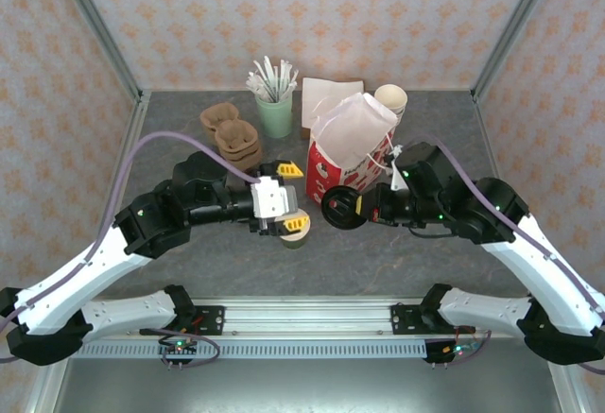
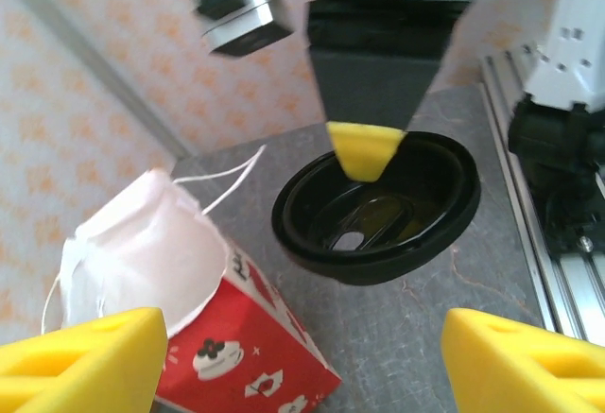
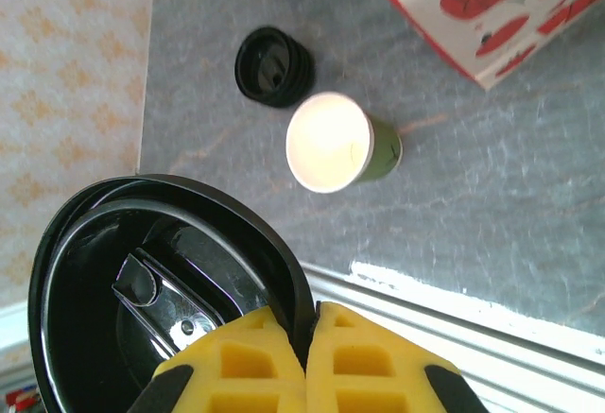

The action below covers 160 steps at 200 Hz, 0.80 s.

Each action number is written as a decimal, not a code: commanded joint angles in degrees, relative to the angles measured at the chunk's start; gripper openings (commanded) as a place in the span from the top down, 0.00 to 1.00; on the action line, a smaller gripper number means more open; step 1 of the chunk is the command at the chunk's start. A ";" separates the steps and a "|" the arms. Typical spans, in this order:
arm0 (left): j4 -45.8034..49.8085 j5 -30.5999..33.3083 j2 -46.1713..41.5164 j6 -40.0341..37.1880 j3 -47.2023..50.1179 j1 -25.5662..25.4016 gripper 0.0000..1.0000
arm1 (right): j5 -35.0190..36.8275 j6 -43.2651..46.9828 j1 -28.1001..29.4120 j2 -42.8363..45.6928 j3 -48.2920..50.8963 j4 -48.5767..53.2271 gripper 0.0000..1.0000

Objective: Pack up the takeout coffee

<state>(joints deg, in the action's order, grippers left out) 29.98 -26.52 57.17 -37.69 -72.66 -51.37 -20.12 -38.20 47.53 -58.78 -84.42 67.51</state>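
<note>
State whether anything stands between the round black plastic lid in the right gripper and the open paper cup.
Bare table separates lid and cup in the right wrist view; from above, the open left gripper partly covers the cup.

Left claw (image 1: 293, 196) wide, right claw (image 3: 307, 356) tight

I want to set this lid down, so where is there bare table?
Bare table runs along the near edge, between the paper cup and the rail, and at the back right beside the cream cup. The middle is crowded: red bag, lid, cup carriers and green cup of sticks.
</note>
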 commanded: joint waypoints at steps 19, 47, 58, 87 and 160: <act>3.50 -5.56 3.96 -12.25 -2.96 -3.47 0.30 | -11.60 1.85 -2.31 -0.01 2.30 1.11 1.00; 3.39 -5.26 4.62 -12.58 -2.24 -4.83 0.38 | -14.29 2.73 -3.87 -0.10 3.03 0.71 1.00; 3.23 -4.96 4.71 -12.99 -1.66 -5.14 0.40 | -15.99 2.99 -4.44 -0.08 3.57 0.16 1.00; 4.34 -3.52 5.20 -14.23 -1.78 -5.49 0.51 | -17.58 3.13 -4.98 -0.35 4.26 -0.45 1.00; 6.73 -2.32 7.11 -16.54 -2.89 -5.71 0.66 | -18.92 3.16 -5.08 -0.98 5.32 -1.78 1.00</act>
<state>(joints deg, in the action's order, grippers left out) 34.59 -30.46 63.18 -52.73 -73.84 -56.64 -37.28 -35.88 42.52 -59.68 -79.46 67.26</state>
